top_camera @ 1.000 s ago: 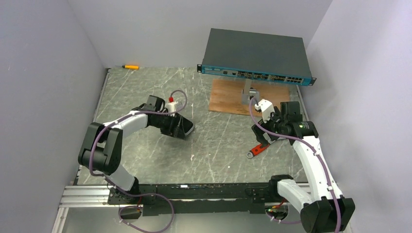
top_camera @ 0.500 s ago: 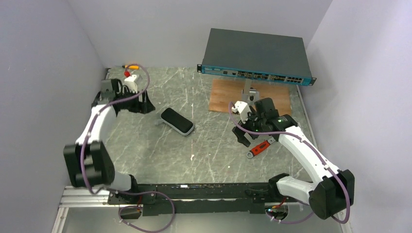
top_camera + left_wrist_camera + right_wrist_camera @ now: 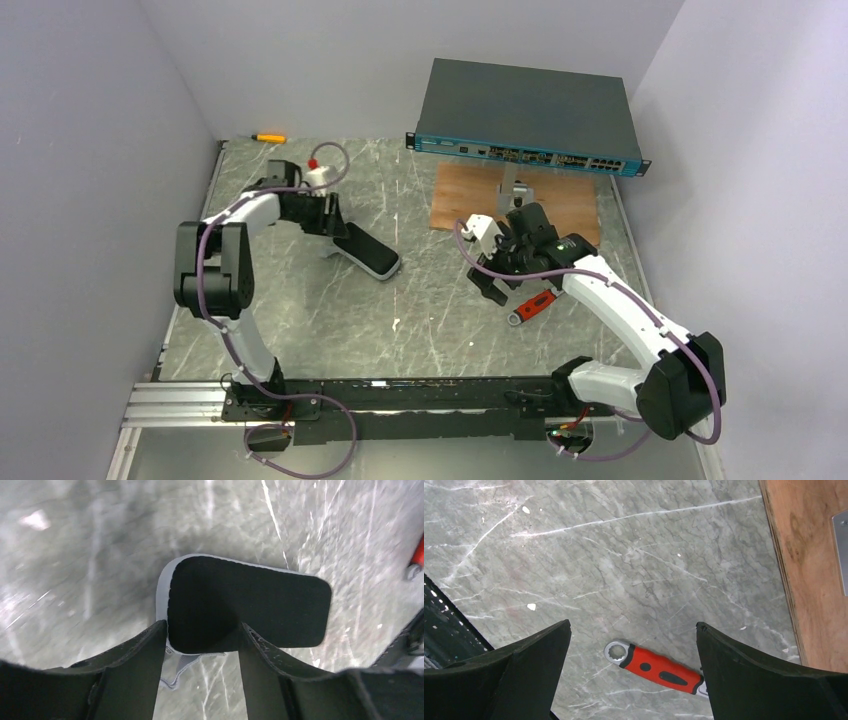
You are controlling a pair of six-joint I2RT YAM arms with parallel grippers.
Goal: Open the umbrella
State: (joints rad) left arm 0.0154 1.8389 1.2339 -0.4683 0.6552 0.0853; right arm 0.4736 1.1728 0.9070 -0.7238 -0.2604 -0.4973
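Observation:
The umbrella [image 3: 365, 250] lies folded on the marble table, a flat black bundle with a silvery white rim and a pale strap at its left end. My left gripper [image 3: 335, 222] is low at that left end. In the left wrist view the umbrella [image 3: 260, 605] fills the middle, and my left gripper [image 3: 201, 630] is open with the umbrella's near corner between its fingertips. My right gripper [image 3: 497, 275] is open and empty, well right of the umbrella. In the right wrist view my right gripper [image 3: 634, 630] hangs over a red-handled wrench.
A red-handled wrench [image 3: 533, 305] lies under the right gripper and shows in the right wrist view [image 3: 659, 667]. A wooden board [image 3: 470, 200] with a metal bracket [image 3: 513, 190] lies at the back right, beneath a dark grey box with a teal front [image 3: 525, 115]. An orange pen [image 3: 268, 137] lies at the back left.
My left arm left the umbrella, swung to the back left corner, and has come back to the umbrella's left end. My right gripper has moved left, towards the table's middle.

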